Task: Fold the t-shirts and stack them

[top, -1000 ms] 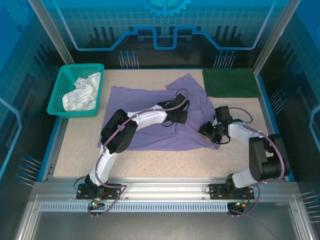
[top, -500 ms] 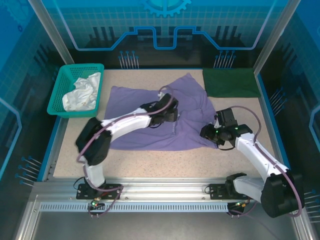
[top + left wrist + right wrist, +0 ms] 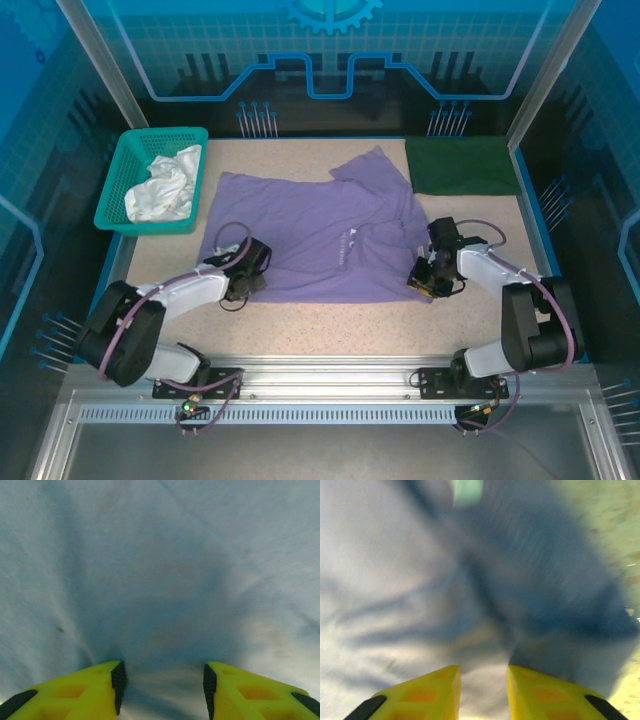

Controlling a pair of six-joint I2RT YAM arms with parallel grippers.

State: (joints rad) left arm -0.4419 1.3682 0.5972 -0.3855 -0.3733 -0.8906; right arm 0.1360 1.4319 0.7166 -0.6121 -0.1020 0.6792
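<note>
Lavender cloth covers the middle of the speckled surface (image 3: 330,320): the purple t-shirt (image 3: 320,235) lies spread nearly flat, chest print up, its far right sleeve sticking out past the far edge and a few soft ripples across the body. Both arms reach low to its near hem, one at each corner, probably so the edge can be lifted evenly for the next fold. The left jaws stand apart above the fabric at the near left corner, grasping nothing. The right jaws, at the near right corner, show a narrower gap with cloth in it; blur keeps me from telling whether they pinch it. A dark green t-shirt (image 3: 462,165) rests folded in the far right corner, likely the base of the stack.
</note>
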